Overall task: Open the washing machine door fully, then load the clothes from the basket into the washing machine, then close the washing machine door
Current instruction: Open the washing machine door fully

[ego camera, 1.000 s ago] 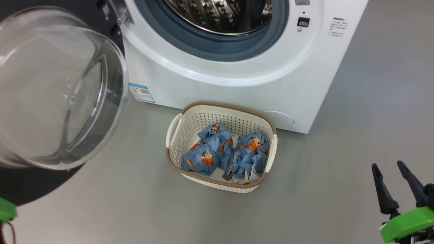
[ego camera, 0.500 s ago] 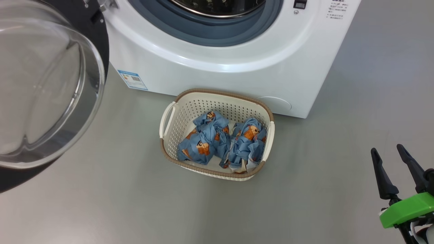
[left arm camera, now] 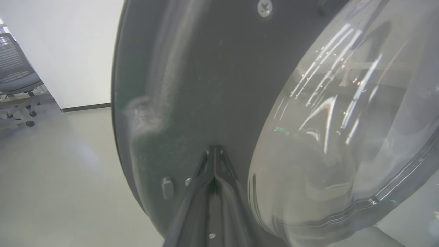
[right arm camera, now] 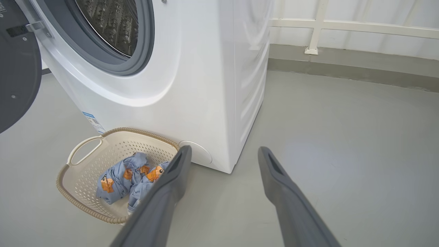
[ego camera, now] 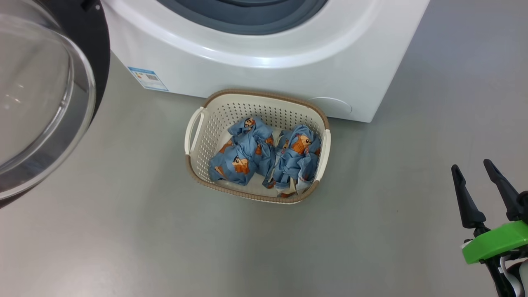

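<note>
The washing machine door (ego camera: pixel 41 95) stands swung out at the left of the washing machine (ego camera: pixel 268 74), its glass bowl facing the room, so the drum (right arm camera: pixel 109 24) is free for loading. The left gripper (left arm camera: pixel 214 151) is pressed together and holds nothing. Its tips are at the dark inner face of the door, just beside the glass. I think it is put there to push the door wider, but I cannot say if it really touches.

The clothes (ego camera: pixel 247 152) lie as two crumpled bundles in the basket (ego camera: pixel 264 94), which stands on the floor (ego camera: pixel 123 231) just before the machine, under the opening. The right gripper (ego camera: pixel 471 165) hangs well apart at the right of the basket, fingers spread wide and empty, probably ready for the first bundle.
</note>
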Robot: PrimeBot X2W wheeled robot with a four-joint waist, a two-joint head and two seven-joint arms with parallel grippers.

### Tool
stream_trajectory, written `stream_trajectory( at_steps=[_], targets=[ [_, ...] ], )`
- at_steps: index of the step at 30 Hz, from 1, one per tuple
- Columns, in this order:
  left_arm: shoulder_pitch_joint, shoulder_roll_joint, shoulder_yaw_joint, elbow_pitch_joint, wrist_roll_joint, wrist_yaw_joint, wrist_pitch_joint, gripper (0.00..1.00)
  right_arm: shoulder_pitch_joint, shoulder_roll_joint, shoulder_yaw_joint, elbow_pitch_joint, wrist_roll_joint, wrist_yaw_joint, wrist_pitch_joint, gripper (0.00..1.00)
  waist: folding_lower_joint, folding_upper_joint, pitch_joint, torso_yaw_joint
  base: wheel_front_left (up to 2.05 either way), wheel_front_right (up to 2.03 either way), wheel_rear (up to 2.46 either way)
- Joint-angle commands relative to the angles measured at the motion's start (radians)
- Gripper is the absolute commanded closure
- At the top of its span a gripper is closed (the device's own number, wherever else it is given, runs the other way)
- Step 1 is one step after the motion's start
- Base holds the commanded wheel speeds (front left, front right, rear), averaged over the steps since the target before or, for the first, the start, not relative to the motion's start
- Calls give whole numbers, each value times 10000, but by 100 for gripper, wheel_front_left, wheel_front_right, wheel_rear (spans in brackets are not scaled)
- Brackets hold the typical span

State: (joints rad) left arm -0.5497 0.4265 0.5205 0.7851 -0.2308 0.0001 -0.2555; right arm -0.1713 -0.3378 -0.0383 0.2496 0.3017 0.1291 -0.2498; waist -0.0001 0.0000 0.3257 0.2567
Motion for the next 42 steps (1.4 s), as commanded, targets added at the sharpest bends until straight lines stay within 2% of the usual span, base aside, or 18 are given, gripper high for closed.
stream_trajectory(
  at_steps=[1, 9, 16, 26, 32, 41, 42],
  targets=[
    [-334, 879, 331, -103, 179, -11, -62, 100, -209, -190, 267, -234, -84, 16, -120, 0, 1, 0, 112, -40, 0, 0, 0],
    [-790, 1128, 692, 516, 457, -100, -62, 100, -477, -212, 416, -186, -102, 16, -120, 0, 1, 0, 264, -148, 0, 0, 0],
    [-798, 994, 891, 490, 608, -335, -62, 100, -441, -127, 413, -97, -109, 16, -120, 0, 1, 0, 6, -157, 0, 0, 0],
    [148, -132, 1333, -632, 558, -1063, -62, 100, -6, 144, 262, -30, -80, 16, -120, 0, 1, 0, -768, -54, 0, 0, 0],
    [1063, -833, 1294, -1383, 706, -1247, -63, 100, 263, 257, 217, 15, -46, 16, -120, 0, 1, 0, -1256, 10, 0, 0, 0],
    [2539, -2100, 1027, -2944, 668, -1303, -63, 100, 506, 383, 227, 23, 12, 16, -120, 0, 1, 0, -1779, -64, 0, 0, 0],
    [2715, -2225, 939, -3100, 686, -1304, -63, 89, 533, 395, 228, 16, 20, 16, -120, 0, 1, 0, -1825, -86, 0, 0, 0]
  ],
)
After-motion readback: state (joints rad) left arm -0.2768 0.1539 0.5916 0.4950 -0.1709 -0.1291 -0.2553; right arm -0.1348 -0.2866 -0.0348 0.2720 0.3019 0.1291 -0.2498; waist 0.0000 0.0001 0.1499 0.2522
